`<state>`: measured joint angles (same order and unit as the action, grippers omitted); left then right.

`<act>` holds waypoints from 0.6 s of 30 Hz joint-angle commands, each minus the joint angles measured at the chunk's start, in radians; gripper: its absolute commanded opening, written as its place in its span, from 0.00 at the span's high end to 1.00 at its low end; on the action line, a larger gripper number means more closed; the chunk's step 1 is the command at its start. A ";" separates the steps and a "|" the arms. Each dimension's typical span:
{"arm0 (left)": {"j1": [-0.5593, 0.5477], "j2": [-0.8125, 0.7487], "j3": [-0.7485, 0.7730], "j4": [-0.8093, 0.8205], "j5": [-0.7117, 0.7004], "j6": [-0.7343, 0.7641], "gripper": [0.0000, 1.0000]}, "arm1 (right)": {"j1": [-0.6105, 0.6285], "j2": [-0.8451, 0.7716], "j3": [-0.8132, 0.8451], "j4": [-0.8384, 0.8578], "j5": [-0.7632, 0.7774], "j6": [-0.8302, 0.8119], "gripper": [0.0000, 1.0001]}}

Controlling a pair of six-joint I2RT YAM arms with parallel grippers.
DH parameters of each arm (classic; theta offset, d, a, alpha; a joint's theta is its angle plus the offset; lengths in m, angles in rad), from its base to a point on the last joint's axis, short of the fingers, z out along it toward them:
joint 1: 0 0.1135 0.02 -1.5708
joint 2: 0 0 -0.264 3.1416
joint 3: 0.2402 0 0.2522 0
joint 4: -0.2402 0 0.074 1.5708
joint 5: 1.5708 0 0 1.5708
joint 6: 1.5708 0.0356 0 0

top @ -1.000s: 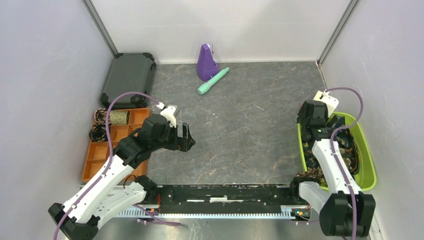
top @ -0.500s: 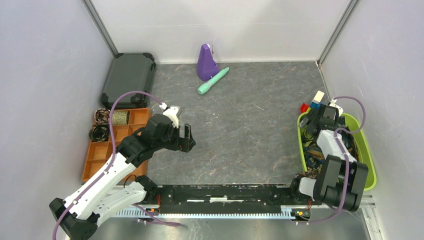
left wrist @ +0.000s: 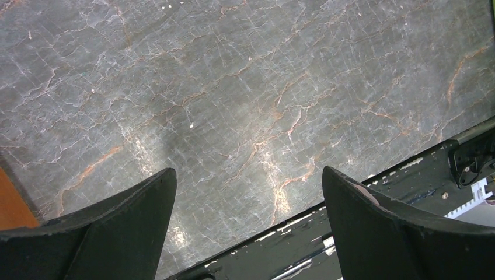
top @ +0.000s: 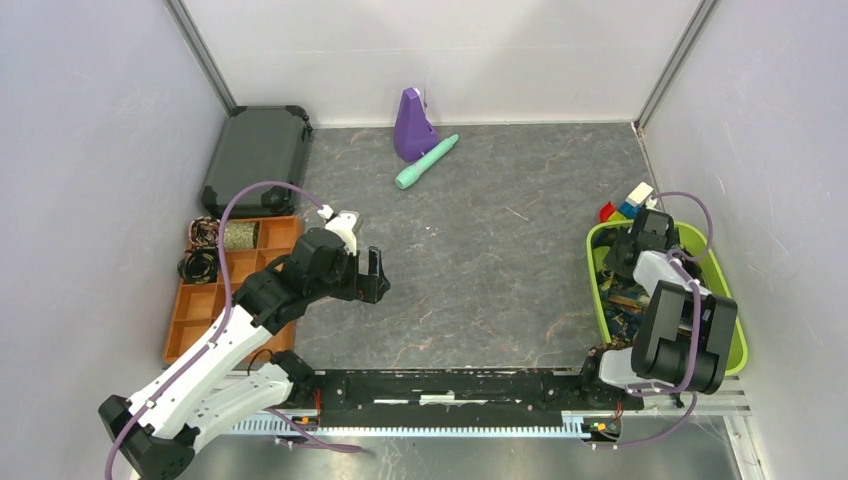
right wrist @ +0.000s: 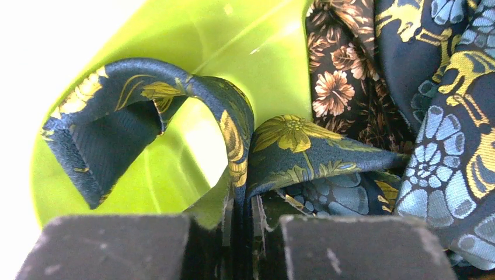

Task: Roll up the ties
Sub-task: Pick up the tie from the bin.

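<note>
Several ties lie heaped in the green bin [top: 737, 343] at the right edge of the table. In the right wrist view a navy tie with a yellow floral print [right wrist: 233, 131] loops up against the bin's wall [right wrist: 233, 46], and my right gripper [right wrist: 240, 217] is shut on its fold. Beside it lie a brown floral tie [right wrist: 338, 87] and a navy tie with pale blue flowers [right wrist: 443, 163]. The right gripper [top: 640, 247] reaches down into the far end of the bin. Over bare table left of centre hangs my left gripper [top: 372, 276], open [left wrist: 248, 175] and holding nothing.
An orange divided tray [top: 190, 322] at the left holds rolled ties [top: 238, 235]. A black case [top: 258, 155] lies behind it. A purple wedge-shaped object [top: 410, 125] and a teal cylinder [top: 425, 162] sit at the back. Coloured blocks [top: 625, 208] lie by the bin's far end.
My right arm has dropped from above the bin down into its far end, and its jaws have closed on the navy and yellow tie. The left arm has stayed put.
</note>
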<state>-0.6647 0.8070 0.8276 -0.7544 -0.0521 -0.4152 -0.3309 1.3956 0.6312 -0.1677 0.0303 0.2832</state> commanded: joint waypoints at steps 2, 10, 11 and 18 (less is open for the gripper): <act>-0.006 -0.006 0.012 0.003 -0.027 0.024 0.00 | 0.004 -0.109 0.122 -0.086 -0.037 -0.034 0.94; -0.008 -0.025 0.013 0.000 -0.048 0.023 0.00 | 0.003 -0.295 0.339 -0.235 -0.015 -0.049 0.94; -0.009 -0.026 0.013 -0.001 -0.049 0.023 0.00 | 0.004 -0.314 0.360 -0.247 -0.020 -0.052 0.94; -0.009 -0.048 0.011 0.000 -0.046 0.025 0.00 | 0.004 -0.391 0.431 -0.285 -0.025 -0.055 0.88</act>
<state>-0.6701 0.7834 0.8276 -0.7624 -0.0807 -0.4152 -0.3294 1.0336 1.0260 -0.4091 0.0071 0.2356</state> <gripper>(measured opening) 0.996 0.146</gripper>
